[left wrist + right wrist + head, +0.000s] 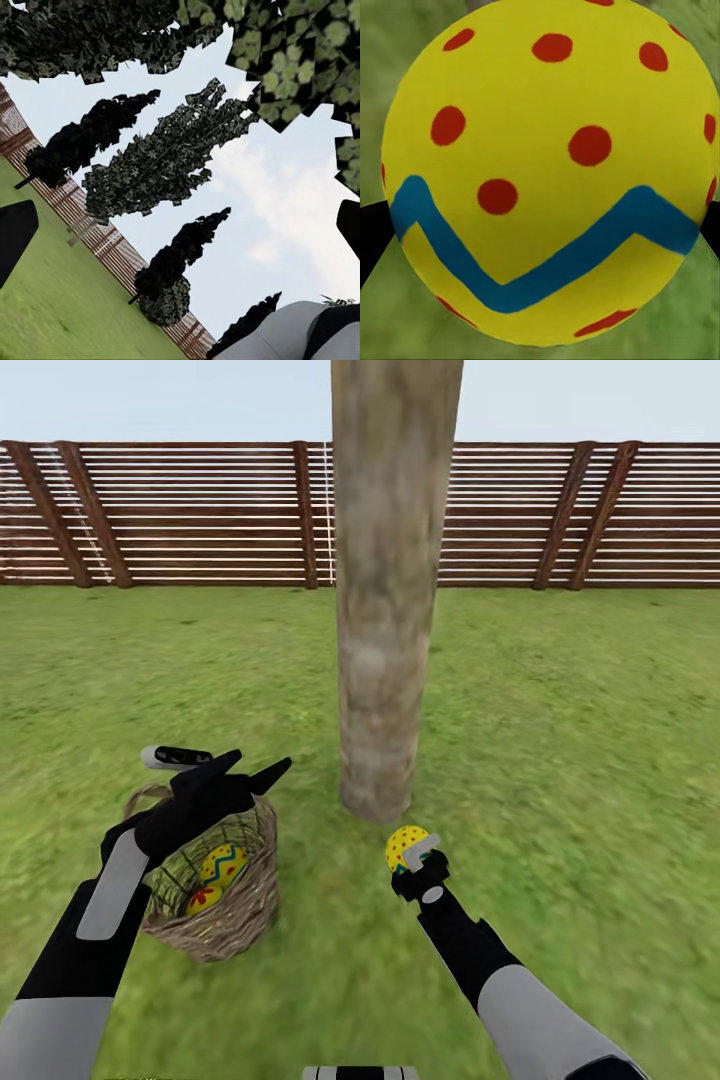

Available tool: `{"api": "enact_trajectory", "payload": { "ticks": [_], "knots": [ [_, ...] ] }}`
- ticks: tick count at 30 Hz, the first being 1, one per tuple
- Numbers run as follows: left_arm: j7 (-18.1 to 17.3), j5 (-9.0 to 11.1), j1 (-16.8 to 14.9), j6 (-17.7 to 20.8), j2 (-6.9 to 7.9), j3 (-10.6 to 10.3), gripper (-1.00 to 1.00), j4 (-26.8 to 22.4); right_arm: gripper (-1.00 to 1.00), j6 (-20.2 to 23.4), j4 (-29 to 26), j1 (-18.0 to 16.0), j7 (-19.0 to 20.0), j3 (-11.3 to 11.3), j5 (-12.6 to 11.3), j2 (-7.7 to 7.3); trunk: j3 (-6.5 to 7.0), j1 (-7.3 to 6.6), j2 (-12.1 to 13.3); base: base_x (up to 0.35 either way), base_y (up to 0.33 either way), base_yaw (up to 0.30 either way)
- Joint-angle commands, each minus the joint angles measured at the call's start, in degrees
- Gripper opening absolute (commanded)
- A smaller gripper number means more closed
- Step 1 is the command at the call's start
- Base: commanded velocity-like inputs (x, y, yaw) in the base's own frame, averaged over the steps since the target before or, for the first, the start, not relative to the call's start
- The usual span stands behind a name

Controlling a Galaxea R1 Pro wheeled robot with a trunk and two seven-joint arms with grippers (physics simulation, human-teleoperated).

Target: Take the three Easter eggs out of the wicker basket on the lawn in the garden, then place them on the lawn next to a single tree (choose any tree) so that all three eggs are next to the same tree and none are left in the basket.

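Now, line by line:

Right gripper [410, 857]: closed on a small yellow Easter egg with red dots and a blue zigzag band [404, 846], held just above the mottled green lawn [560, 760].

Held egg, close up: in the right wrist view the dotted egg [547, 169] sits between the two dark fingertips at its sides, with grass behind it.

Thick pale grey-brown tree trunk [385, 620]: just ahead of the right gripper and slightly towards the left arm; the held egg hangs near its foot, not touching it.

Left gripper [255, 768]: black fingers spread apart, holding nothing, pointing up and away over the basket's far rim.

Small round brown wicker basket [245, 915]: directly under the left gripper, resting on the grass, well to the left of the right gripper.

Eggs in basket: two, one yellow egg with blue-green zigzags [224, 863] and one yellow egg with a red flower [203, 899] just below it.

Brown horizontal-slat fence [180, 515]: far beyond both grippers.
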Motion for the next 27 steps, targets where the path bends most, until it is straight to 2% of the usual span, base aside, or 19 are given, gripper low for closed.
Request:
{"api": "enact_trajectory", "payload": {
  "ticks": [1, 6, 17, 18, 19, 21, 22, 24, 27],
  "knots": [
    [-0.09, 0.06, -0.05, 0.26, 0.00, 0.00, 1.00, 0.00, -1.00, 0.48, -0.09, -0.02, -0.22, 0.27, 0.43, -0.04, -0.05, 0.00, -0.02, 0.147, -0.250, 0.294],
    [-0.11, 0.06, 0.02, 0.26, 0.02, 0.02, 1.00, 0.03, -1.00, 0.37, -0.35, -0.01, -0.02, 0.32, 0.43, -0.04, -0.05, 0.00, -0.02, 0.075, -0.097, 0.249],
    [-0.11, 0.06, 0.47, 0.26, 0.05, 0.15, 1.00, 0.09, -1.00, 0.32, -0.33, 0.01, 0.46, 1.16, 0.25, 0.49, -0.27, 0.03, -0.03, 0.001, -0.002, 0.011],
    [-0.11, 0.10, 0.48, 0.26, 0.06, 0.16, 1.00, 0.09, -1.00, 0.37, -0.27, 0.01, 0.49, 1.04, -0.40, 0.49, -0.27, 0.03, -0.03, 0.000, 0.000, 0.000],
    [-0.11, 0.11, 0.48, 0.26, 0.05, 0.16, 1.00, 0.09, -1.00, 0.41, -0.22, 0.01, 0.52, 0.99, -2.42, 0.45, -0.27, 0.03, -0.03, 0.000, 0.000, 0.000],
    [-0.11, 0.14, 0.60, 0.26, 0.05, 0.16, 1.00, 0.09, -1.00, 0.57, -0.07, 0.00, 0.54, 1.06, -9.57, 0.18, -0.49, 0.05, -0.04, 0.000, 0.000, 0.000],
    [-0.11, 0.14, 0.62, 0.26, 0.06, 0.16, 1.00, 0.09, -1.00, 0.62, -0.03, 0.00, 0.55, 1.09, -11.25, 0.13, -0.71, 0.08, -0.06, 0.000, 0.000, 0.000],
    [-0.18, 0.15, 0.65, 0.26, 0.06, 0.16, 1.00, 0.05, -1.00, 0.72, 0.04, -0.02, 0.55, 1.12, -12.82, 0.17, -1.15, 0.13, -0.08, 0.000, 0.000, 0.000],
    [0.03, 0.15, 0.88, 0.30, -0.04, 0.03, 1.00, 0.11, -1.00, 0.79, 0.06, -0.04, 0.50, 1.15, -13.22, 0.29, -1.82, 0.21, -0.12, 0.000, 0.000, 0.000]
  ]
}}
